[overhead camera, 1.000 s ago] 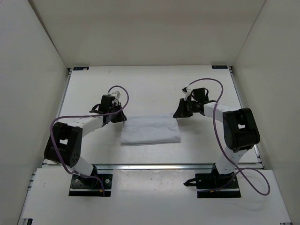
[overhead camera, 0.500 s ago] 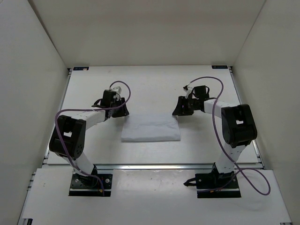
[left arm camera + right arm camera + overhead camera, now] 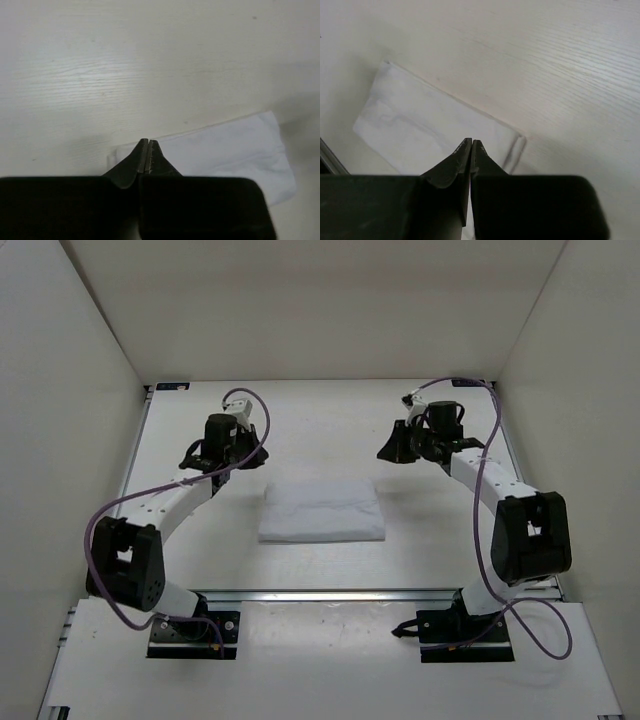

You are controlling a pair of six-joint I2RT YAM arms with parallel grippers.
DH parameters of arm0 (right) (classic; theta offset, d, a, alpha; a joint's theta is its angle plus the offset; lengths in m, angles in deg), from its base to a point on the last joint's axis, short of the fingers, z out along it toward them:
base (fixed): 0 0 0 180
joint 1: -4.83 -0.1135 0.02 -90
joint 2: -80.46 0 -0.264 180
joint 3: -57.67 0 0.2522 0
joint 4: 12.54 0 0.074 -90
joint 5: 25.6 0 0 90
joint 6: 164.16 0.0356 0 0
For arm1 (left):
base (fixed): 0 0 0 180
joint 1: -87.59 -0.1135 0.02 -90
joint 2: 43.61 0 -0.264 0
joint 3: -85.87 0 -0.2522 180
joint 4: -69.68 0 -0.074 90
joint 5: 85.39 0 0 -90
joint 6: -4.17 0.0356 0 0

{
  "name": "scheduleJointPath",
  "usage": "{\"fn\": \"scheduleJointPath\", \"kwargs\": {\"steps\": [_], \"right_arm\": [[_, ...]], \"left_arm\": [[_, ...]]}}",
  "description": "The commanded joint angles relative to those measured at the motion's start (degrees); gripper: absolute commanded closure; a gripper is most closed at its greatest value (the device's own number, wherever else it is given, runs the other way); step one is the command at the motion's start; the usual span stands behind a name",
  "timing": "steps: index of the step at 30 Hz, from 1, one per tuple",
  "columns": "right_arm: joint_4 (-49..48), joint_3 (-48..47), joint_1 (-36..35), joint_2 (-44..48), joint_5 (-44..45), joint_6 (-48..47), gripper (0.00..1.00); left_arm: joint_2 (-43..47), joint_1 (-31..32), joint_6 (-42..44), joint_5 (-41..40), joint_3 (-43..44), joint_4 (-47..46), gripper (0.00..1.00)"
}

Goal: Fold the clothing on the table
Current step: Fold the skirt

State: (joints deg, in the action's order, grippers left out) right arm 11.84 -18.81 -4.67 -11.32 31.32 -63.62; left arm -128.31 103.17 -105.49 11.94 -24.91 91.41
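Note:
The clothing [image 3: 322, 510] lies on the table [image 3: 320, 420] as a flat white folded rectangle, near the middle. My left gripper [image 3: 248, 458] hovers just beyond its far left corner, shut, with nothing between the fingers. In the left wrist view the closed tips [image 3: 148, 142] sit over the far edge of the clothing [image 3: 225, 147] without touching it. My right gripper [image 3: 388, 450] hangs past the far right corner, also shut and empty. The right wrist view has its tips [image 3: 471, 142] pressed together above the clothing [image 3: 430, 125].
A metal rail [image 3: 330, 594] runs along the near edge of the table, in front of both arm bases. White walls close in the left, right and far sides. Purple cables loop over each arm.
Both grippers opened at the cloth's far corners, let go, and shut again. Both then drew back toward the far side, away from the clothing, which now lies flat.

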Motion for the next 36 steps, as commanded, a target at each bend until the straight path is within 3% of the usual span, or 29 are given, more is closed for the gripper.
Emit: {"fn": "scheduleJointPath", "kwargs": {"steps": [1, 9, 15, 29, 36], "right_arm": [[-2.08, 1.8, -3.5, 1.96, -2.42, 1.14, 0.99], [-8.68, 10.07, -10.27, -1.11, -5.5, 5.89, 1.0], [-7.72, 8.67, -8.96, -8.93, -7.7, 4.05, 1.0], [-7.98, 3.84, -2.02, -17.46, -7.43, -0.26, 1.0], [-5.09, -2.65, 0.26, -19.13, -6.21, -2.11, 1.0]], "left_arm": [[4.72, 2.44, -2.92, 4.18, -3.76, -1.63, 1.0], [6.75, 7.1, -10.92, 10.68, -18.97, -7.44, 1.0], [4.47, 3.15, -11.8, 10.33, -23.56, -13.85, 1.0], [-6.95, 0.25, -6.54, 9.1, -16.09, -13.77, 1.0], [-17.32, 0.69, -4.16, 9.98, -4.41, -9.73, 1.0]]}}
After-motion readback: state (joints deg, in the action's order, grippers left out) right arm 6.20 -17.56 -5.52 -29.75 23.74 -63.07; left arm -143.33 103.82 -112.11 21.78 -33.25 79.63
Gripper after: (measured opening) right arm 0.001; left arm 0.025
